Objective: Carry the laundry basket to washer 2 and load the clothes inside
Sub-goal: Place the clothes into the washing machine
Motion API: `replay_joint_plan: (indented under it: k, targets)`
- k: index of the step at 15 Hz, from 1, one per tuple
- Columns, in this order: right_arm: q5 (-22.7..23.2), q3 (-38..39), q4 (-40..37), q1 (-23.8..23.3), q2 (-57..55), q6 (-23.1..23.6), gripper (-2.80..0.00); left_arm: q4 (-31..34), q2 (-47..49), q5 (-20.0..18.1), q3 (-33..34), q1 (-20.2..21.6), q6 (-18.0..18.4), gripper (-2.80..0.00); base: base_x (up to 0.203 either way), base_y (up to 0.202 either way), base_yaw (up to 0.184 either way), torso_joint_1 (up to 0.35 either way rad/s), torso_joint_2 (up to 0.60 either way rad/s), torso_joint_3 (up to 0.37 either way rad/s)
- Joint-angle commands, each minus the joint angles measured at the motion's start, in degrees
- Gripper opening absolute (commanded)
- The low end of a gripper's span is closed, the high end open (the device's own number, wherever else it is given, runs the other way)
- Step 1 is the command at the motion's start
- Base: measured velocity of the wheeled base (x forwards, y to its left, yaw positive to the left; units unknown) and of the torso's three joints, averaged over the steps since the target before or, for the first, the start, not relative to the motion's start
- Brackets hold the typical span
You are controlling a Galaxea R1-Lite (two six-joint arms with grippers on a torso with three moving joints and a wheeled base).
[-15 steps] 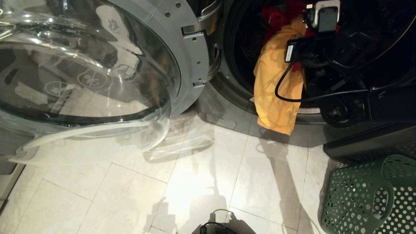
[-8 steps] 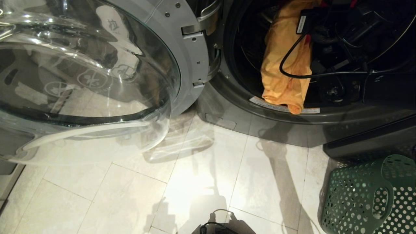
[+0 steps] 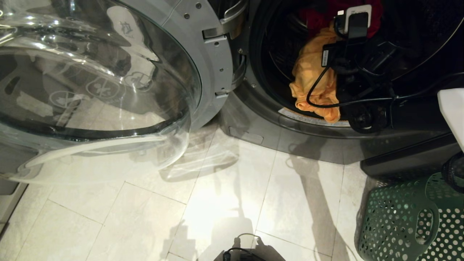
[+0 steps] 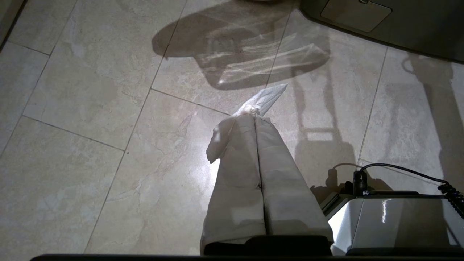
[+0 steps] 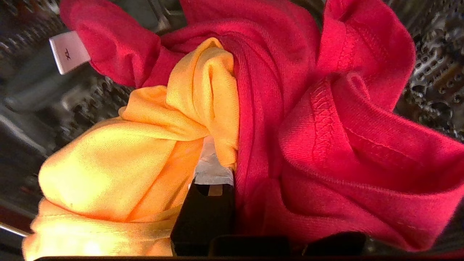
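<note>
Pushing deep into the washer (image 3: 253,105), upper right of the head view, the right gripper (image 5: 232,170) has its jaws clamped on a red shirt (image 5: 344,137) and yellow shirt (image 3: 311,72) together. Best released well past the door rim, since yellow cloth drapes there. Basket (image 3: 395,217) waits lower right; left gripper (image 4: 255,119) hangs closed, empty.

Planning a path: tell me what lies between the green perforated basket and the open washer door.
Bare pale floor tiles, head view, separate green perforated plastic basket and open glass washer door.
</note>
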State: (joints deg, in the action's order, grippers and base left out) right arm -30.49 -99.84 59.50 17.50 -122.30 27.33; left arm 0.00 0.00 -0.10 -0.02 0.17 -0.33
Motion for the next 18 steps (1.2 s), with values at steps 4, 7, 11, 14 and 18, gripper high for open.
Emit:
replay_joint_plan:
  k: [4, 7, 11, 14, 18]
  targets:
    - [0.0, 0.3, 0.4, -0.1, -0.2, 0.4, 0.0, 0.0, 0.1, 0.0, 0.0, 0.0, 0.0, -2.8, 0.0, 0.0, 0.0, 0.0, 0.0, 0.0]
    - [0.0, 0.3, 0.4, -0.2, 0.0, 1.1, 0.0, 0.0, 0.1, 0.0, 0.0, 0.0, 0.0, -2.8, 0.0, 0.0, 0.0, 0.0, 0.0, 0.0]
    - [-0.2, 0.3, 0.4, -0.2, 0.3, 1.1, 0.0, 0.0, 0.1, 0.0, 0.0, 0.0, 0.0, -2.8, 0.0, 0.0, 0.0, 0.0, 0.0, 0.0]
    - [-0.5, 1.0, 0.2, -0.2, 1.5, 1.0, 0.0, 0.0, 0.1, 0.0, 0.0, 0.0, 0.0, -2.8, 0.0, 0.0, 0.0, 0.0, 0.0, 0.0]
    - [-1.7, 14.7, -12.2, 0.9, 12.8, -4.2, 0.0, 0.0, 0.1, 0.0, 0.0, 0.0, 0.0, -2.8, 0.0, 0.0, 0.0, 0.0, 0.0, 0.0]
